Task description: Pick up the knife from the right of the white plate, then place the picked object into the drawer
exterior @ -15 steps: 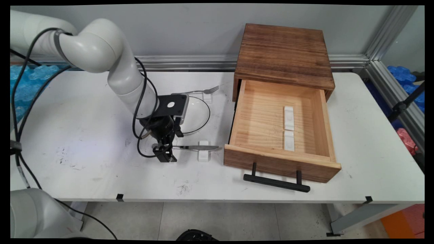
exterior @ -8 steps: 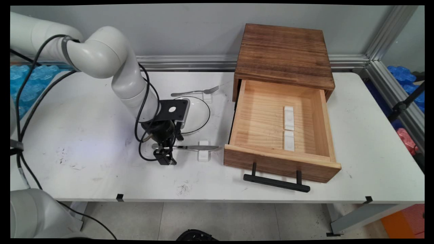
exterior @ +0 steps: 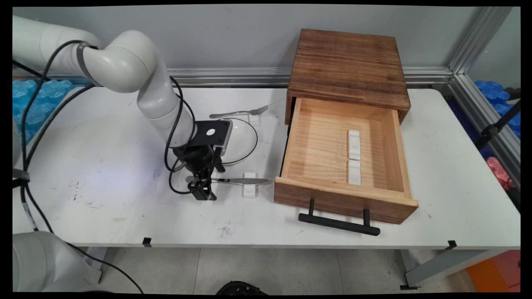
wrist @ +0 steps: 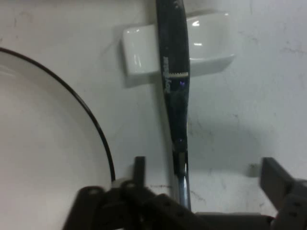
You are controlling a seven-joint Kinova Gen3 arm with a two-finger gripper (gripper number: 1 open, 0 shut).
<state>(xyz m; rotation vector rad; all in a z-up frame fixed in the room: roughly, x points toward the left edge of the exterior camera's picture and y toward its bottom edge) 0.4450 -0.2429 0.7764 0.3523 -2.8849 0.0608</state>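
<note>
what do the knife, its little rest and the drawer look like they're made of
Knife: looks like polished metal, grey and reflective. Rest under its blade: glossy white, likely ceramic or plastic. Drawer: pale unfinished-looking wood with visible grain, and a black bar handle.

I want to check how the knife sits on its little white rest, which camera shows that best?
The hand view: the knife fills it, blade lying across the white rest, handle running down between the open hand's fingers. The main view shows the whole knife beside the plate, but small, with part of its handle hidden by the hand.

White table (exterior: pixel 104 137): plate (exterior: pixel 243 141), rests (exterior: pixel 249 189), drawer box (exterior: pixel 347 66).
</note>
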